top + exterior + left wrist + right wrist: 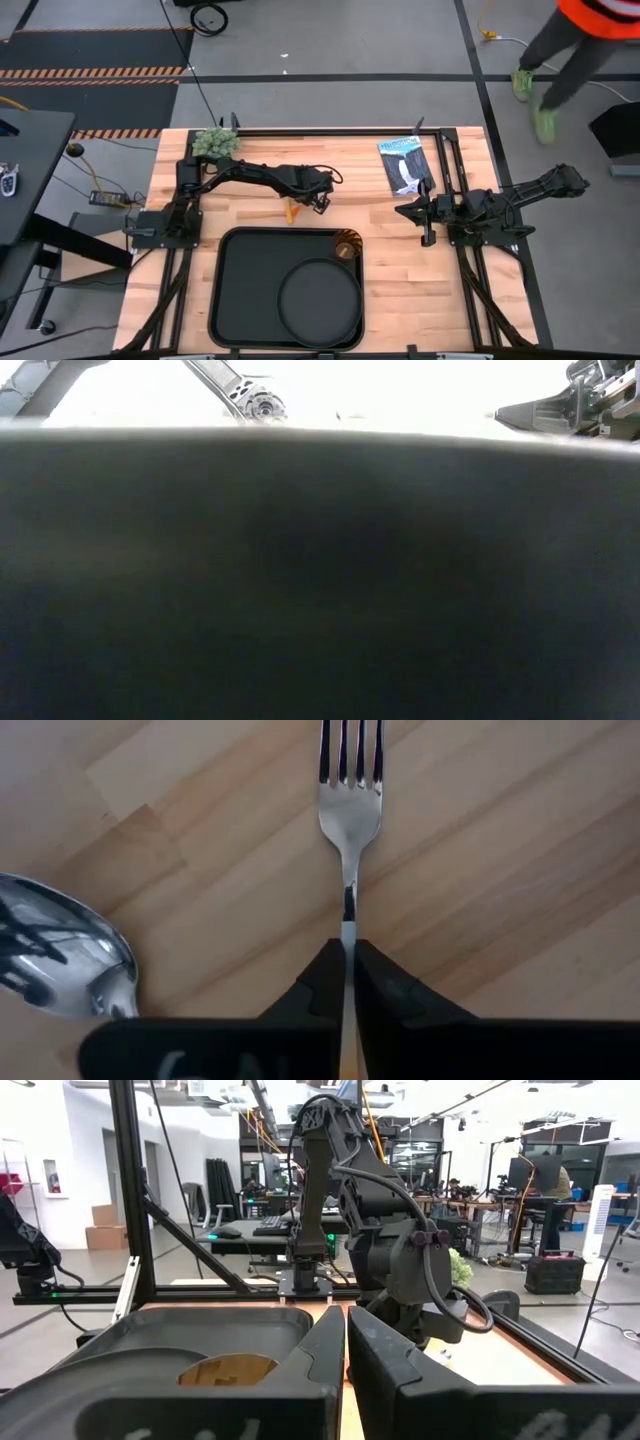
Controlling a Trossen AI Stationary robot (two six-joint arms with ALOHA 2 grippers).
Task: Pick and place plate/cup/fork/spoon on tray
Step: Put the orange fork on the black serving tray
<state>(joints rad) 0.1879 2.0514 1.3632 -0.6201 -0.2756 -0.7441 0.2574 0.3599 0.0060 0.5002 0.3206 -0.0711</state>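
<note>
Left pincer closing on fork neck, beyond tray's far rim, spoon just beside | plate, cup sitting in tray | right pincer idling shut, empty, right desk | risk: thin neck slipping or pivoting during lift, knocking spoon.

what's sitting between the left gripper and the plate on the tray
In the high view, the amber cup stands in the tray's corner, between the left gripper and the plate.

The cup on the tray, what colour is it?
Translucent amber-orange. The cup shows best in the high view, at the tray's far edge beside the plate.
</note>
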